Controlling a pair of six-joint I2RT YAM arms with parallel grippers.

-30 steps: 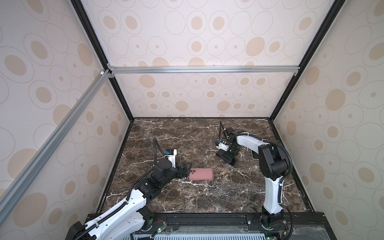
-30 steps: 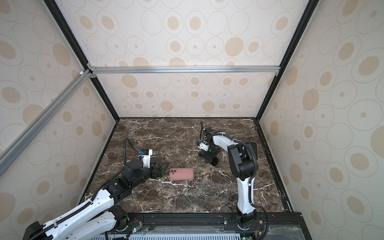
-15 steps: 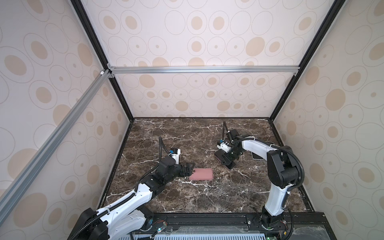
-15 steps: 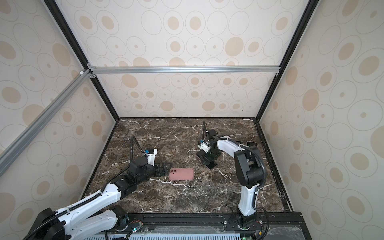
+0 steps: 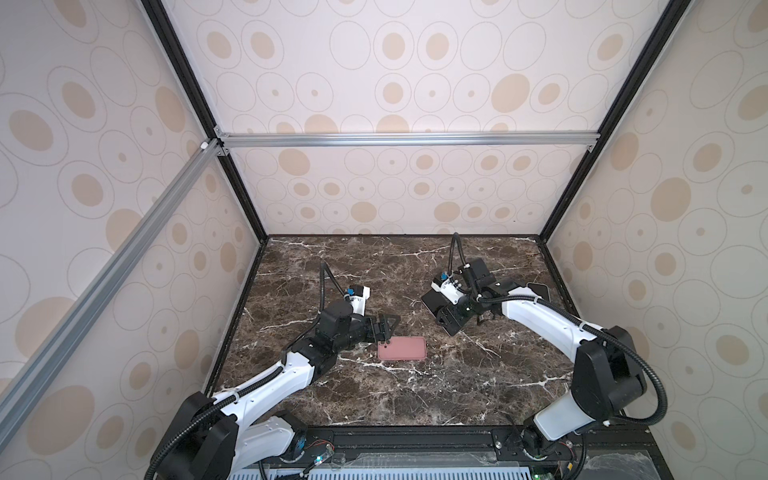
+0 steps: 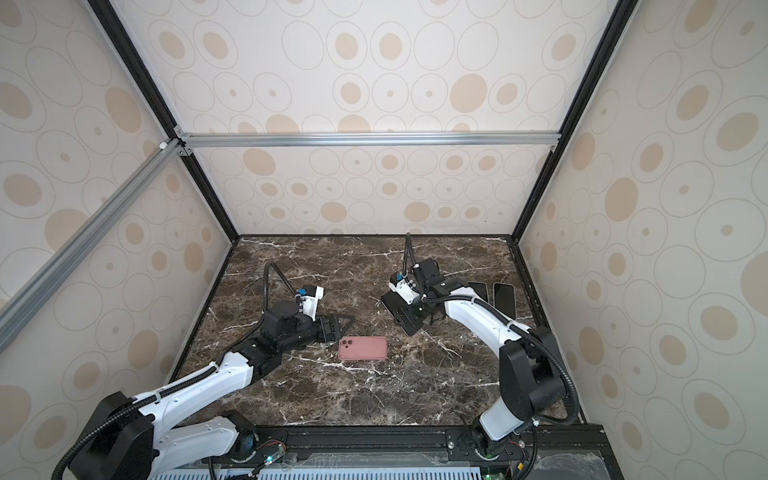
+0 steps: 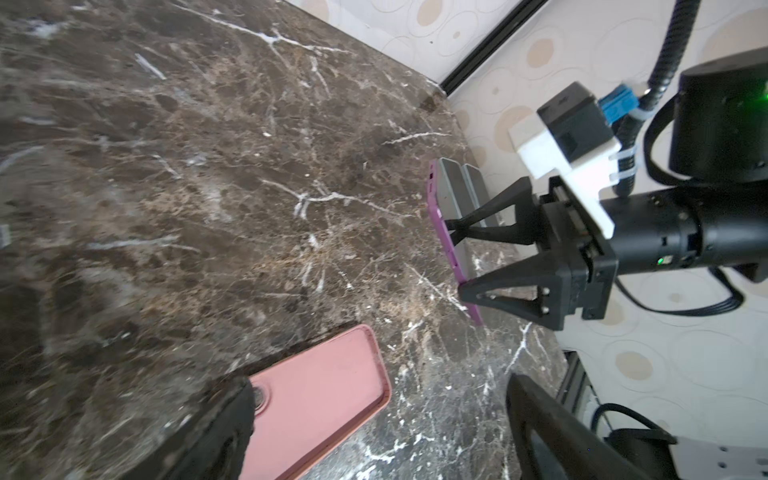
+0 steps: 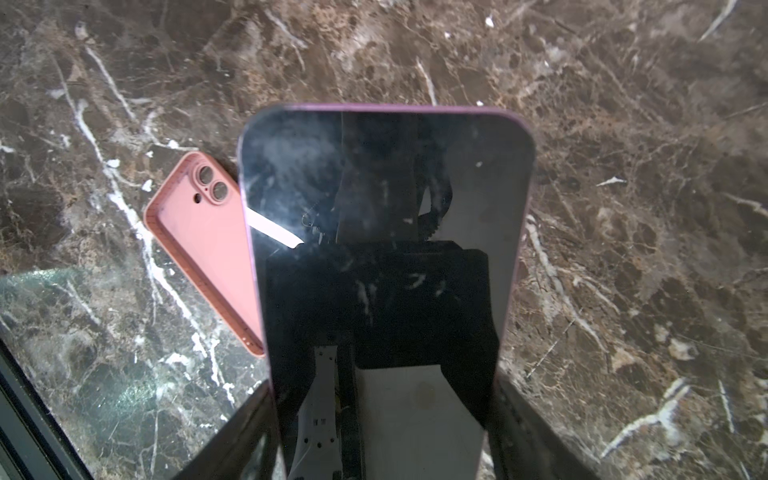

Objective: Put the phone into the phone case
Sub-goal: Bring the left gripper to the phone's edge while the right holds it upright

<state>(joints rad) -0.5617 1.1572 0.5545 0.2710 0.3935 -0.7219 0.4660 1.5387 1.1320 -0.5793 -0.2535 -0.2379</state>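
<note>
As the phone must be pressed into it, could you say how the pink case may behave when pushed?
The pink case looks thin and hollow, so probably light and bendy. Flat on the polished table, it may slide unless held.

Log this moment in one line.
left gripper: open, beside case | right gripper: shut on phone | phone: outside case | case: flat, empty

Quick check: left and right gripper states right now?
Left gripper: open, holding nothing, at the camera end of the pink case.
Right gripper: closed on the phone.
</note>
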